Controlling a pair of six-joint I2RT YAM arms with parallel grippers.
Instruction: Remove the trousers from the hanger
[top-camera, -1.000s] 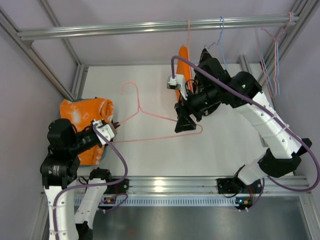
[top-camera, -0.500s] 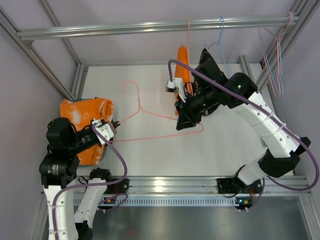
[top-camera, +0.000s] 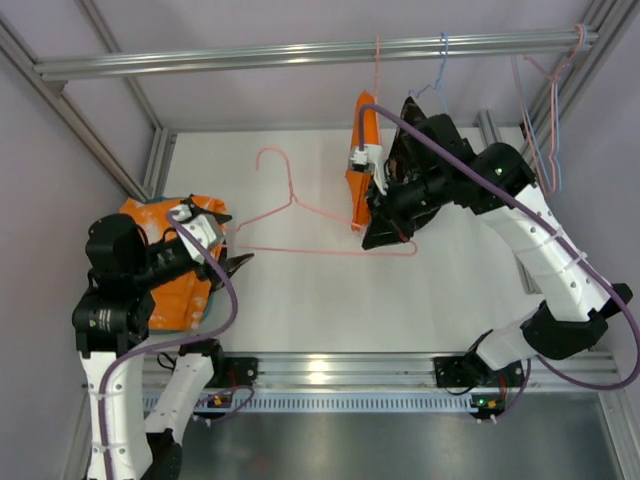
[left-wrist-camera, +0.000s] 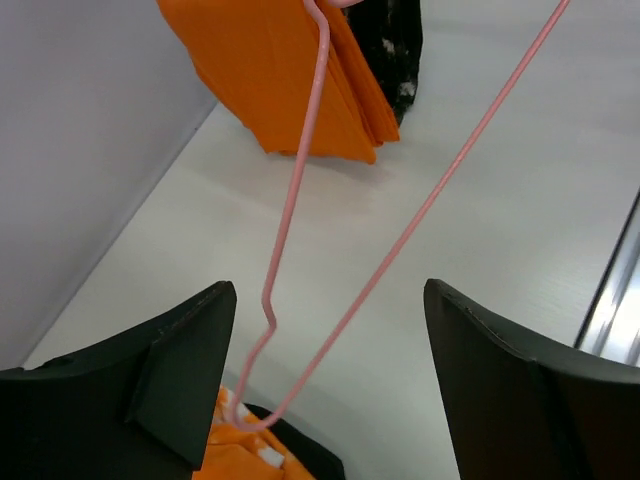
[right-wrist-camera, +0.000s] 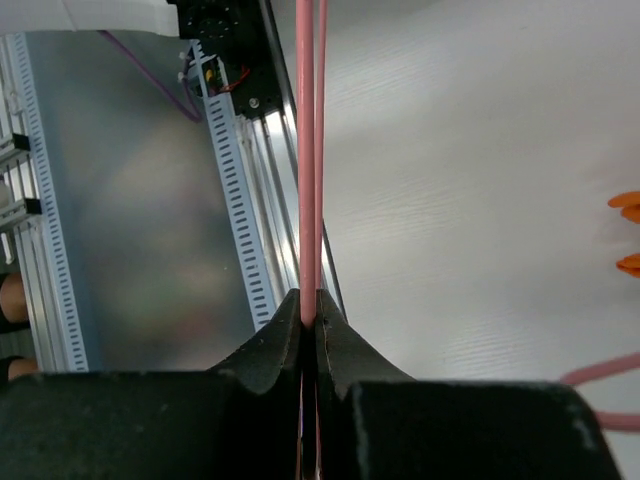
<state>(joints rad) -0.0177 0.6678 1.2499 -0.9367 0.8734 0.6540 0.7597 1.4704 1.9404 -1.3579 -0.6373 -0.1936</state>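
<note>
my right fingers pinch the bare pink hanger by one corner, my left fingers gape open at the other, over the trousers heaped on the bench; i fear the wire swinging and snagging cloth.

You have two pincers: left pincer, right pincer. Orange garments: two, the trousers and a hung piece. Black speckled garment: one. Pink hanger off the rail: one. Hangers bunched at the rail's end: count unclear.

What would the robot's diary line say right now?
left claw: open around hanger corner | right claw: shut on hanger | trousers: off hanger, heaped at left
</note>
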